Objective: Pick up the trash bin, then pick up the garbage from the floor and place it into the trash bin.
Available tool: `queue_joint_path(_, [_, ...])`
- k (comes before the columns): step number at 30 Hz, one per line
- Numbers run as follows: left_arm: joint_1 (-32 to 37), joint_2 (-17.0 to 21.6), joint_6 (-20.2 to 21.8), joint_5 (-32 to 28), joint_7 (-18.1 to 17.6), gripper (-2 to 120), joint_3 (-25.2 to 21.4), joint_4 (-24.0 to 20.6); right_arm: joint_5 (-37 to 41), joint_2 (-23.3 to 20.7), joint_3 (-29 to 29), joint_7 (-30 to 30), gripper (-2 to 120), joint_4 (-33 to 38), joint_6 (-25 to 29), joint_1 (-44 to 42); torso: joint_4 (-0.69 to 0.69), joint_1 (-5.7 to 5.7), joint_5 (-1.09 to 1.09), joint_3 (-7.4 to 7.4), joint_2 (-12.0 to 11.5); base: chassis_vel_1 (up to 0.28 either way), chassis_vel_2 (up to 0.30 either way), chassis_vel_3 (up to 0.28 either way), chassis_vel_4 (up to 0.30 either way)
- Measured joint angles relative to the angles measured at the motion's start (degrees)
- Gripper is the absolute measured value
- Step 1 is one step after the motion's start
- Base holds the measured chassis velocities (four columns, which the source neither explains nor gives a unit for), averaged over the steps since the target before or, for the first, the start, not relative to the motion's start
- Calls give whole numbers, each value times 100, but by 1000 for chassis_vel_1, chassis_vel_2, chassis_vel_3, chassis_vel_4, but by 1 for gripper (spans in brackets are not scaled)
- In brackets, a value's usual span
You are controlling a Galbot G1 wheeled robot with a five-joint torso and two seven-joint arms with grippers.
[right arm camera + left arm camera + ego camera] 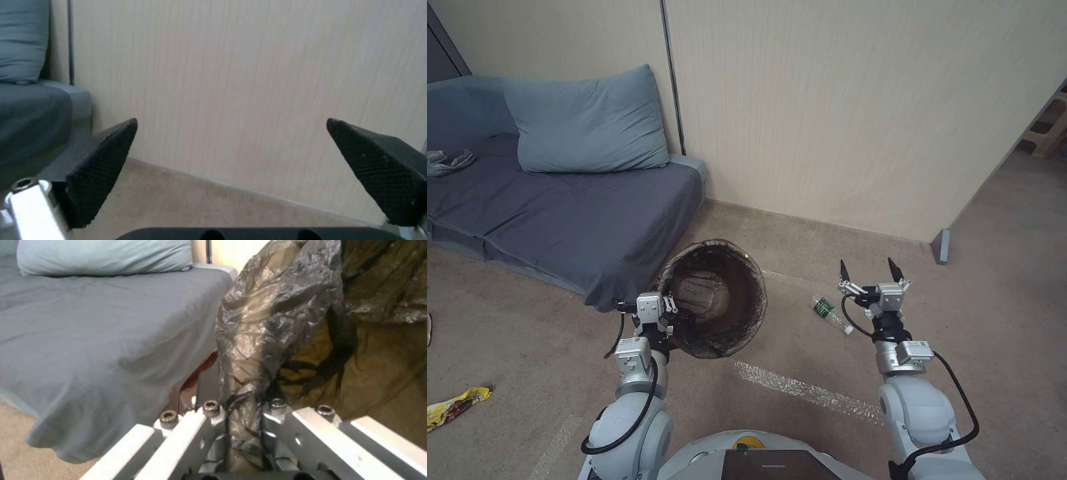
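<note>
The trash bin (pixel 714 297), lined with a dark plastic bag, hangs off the floor by the sofa corner, tipped so its mouth faces me. My left gripper (pixel 657 313) is shut on its near-left rim; the left wrist view shows the bag-covered rim (pixel 267 323) pinched in the left gripper (pixel 242 413). Of the garbage, a small clear bottle with a green label (pixel 832 314) lies on the carpet just left of my right gripper (pixel 870 270), which is open and empty. The right gripper (pixel 232 121) points at the wall. A yellow wrapper (pixel 457 405) lies far left.
A grey sofa (pixel 560 213) with a blue pillow (pixel 587 123) stands at the left against the beige wall (pixel 840 120). A crumpled grey item (pixel 447 161) rests on the sofa. A shiny tape strip (pixel 807 390) crosses the carpet. A grey panel foot (pixel 940 245) stands at the right.
</note>
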Motion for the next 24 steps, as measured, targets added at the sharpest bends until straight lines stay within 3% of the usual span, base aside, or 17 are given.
queue_joint_path(6, [-19,-13,-5,7,-4,3,4,37,76,-162,9,-156,100,-250,-40,132,-1,0,-1,0,0,0,0,0,0])
queue_joint_path(11, [-30,-23,-14,14,-7,3,15,63,201,-546,4,-532,100,-847,-93,424,1,0,1,0,0,0,0,0,0])
queue_joint_path(17, [-43,-56,-25,44,-15,3,39,99,458,-1353,-17,-1323,100,-2094,-201,1035,3,0,0,0,0,0,0,0,0])
queue_joint_path(24, [-23,-93,-32,80,-20,3,46,110,485,-1426,-25,-1425,100,-2212,-207,1086,0,0,0,-1,0,0,0,0,0])
